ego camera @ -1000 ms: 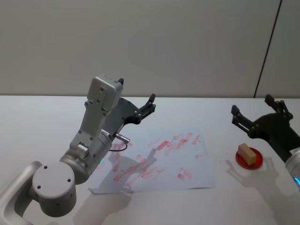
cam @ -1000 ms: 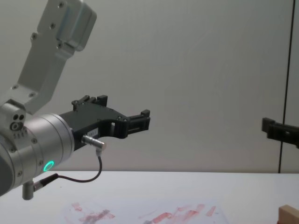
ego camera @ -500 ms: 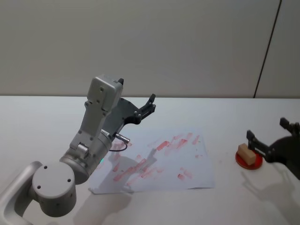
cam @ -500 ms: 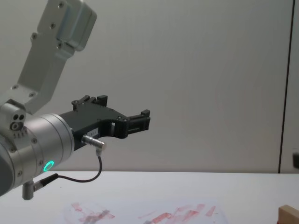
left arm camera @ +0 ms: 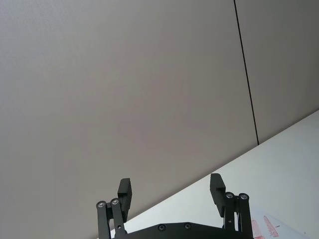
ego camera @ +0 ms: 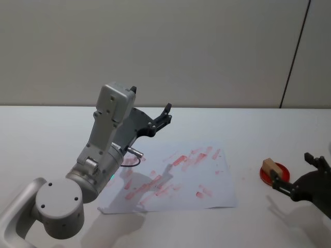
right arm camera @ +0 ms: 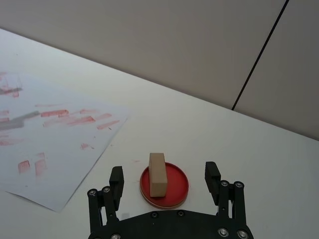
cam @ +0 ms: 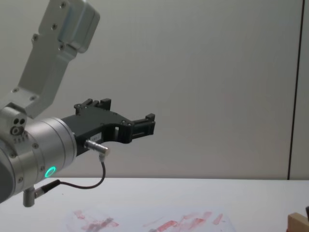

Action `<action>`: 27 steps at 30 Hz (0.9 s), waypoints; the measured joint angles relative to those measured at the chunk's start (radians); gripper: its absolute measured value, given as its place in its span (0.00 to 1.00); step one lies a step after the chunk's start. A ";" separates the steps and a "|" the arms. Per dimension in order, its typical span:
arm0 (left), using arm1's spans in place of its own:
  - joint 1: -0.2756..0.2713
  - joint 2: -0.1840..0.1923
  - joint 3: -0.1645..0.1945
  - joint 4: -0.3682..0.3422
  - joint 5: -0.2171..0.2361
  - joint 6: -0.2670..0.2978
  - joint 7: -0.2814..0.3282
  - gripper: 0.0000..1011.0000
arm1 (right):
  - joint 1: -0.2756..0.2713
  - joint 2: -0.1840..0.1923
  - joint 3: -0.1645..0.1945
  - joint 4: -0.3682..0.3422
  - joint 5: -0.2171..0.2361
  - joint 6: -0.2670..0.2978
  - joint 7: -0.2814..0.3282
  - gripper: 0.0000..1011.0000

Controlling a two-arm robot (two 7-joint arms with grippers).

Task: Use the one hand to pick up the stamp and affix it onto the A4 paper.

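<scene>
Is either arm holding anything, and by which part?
Nothing is held. Right gripper, jaws open, sits short of the stamp; left gripper is open too.

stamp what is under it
The stamp stands upright on a round red pad; its underside is hidden. Right gripper, open, sits just short of it; left gripper is parked, raised, open.

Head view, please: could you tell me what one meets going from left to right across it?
Left arm's base → paper → stamp → right gripper, open. The left gripper, open, hangs over the paper, so it is left out of the order.
</scene>
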 joint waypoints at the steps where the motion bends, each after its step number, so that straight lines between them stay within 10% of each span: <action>1: 0.000 0.000 0.000 0.000 0.000 0.000 0.000 0.99 | 0.002 -0.002 -0.001 0.004 -0.005 0.005 0.001 0.99; 27: 0.000 0.000 0.000 0.000 0.000 0.000 0.000 0.99 | 0.144 -0.099 -0.044 0.193 -0.131 0.075 0.054 0.99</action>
